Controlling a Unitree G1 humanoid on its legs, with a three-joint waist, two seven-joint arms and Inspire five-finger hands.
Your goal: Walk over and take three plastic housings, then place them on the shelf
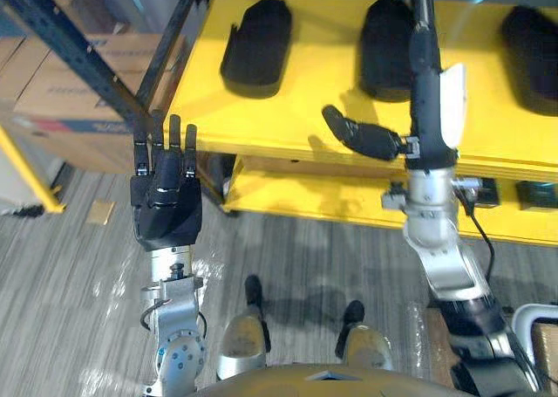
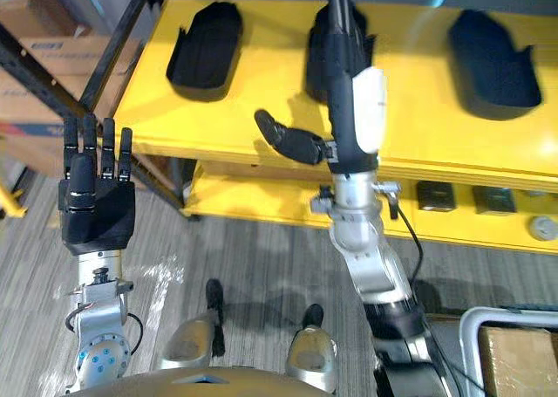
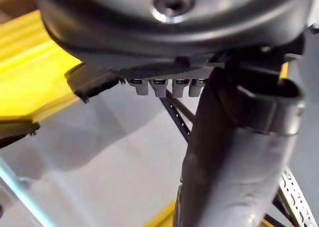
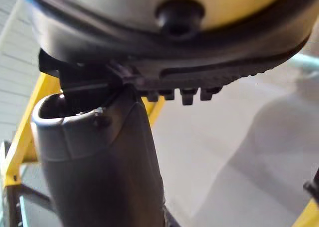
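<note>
On the yellow shelf [image 1: 296, 109], the left housing [image 1: 255, 46], middle housing [image 1: 384, 57] and right housing [image 1: 532, 52] lie in a row along the top board, with the right hand [image 1: 429, 100] holding its fingers [image 1: 421, 22] straight over the middle housing and the left hand [image 1: 166, 196] spread flat off the left front corner.

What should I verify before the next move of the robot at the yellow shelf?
1. Three housings lie on the yellow shelf: left housing, middle housing, right housing: ok.
2. Right hand is over the middle housing: ok.
3. Its fingers are straight, gripping nothing: ok.
4. Right hand touches the middle housing: no.
5. Left hand is open, empty, before the shelf edge: ok.
</note>
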